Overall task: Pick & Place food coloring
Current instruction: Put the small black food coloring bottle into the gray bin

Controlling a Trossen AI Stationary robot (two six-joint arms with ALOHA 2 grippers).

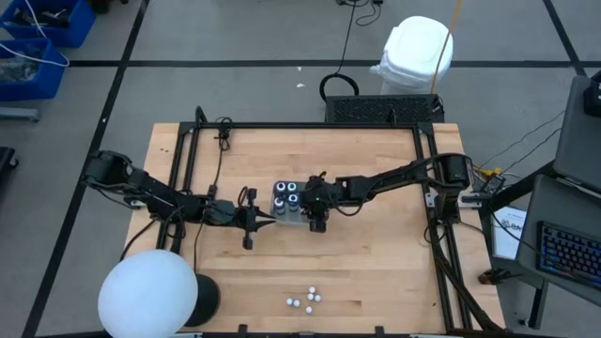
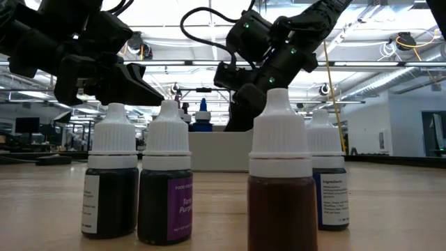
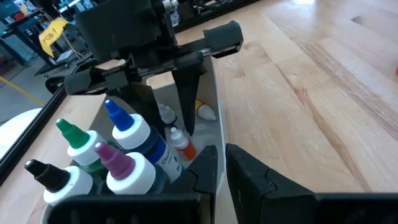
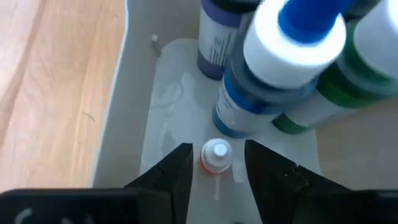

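White tray [image 4: 134,118], blue-capped bottle [image 4: 292,37], small orange bottle [image 4: 215,157], purple-labelled bottle [image 2: 166,185]; pale wooden table [image 1: 376,253]

A robotics lab or workshop: a pale wooden bench [image 1: 376,272] framed by black metal rails stands on a grey floor [image 1: 235,94] marked with dark tape lines, beside blue plastic storage bins [image 1: 42,28] and a black computer keyboard [image 1: 568,255]. Beyond lies an open hall (long ceiling strip lights [image 2: 174,29], exposed beams).
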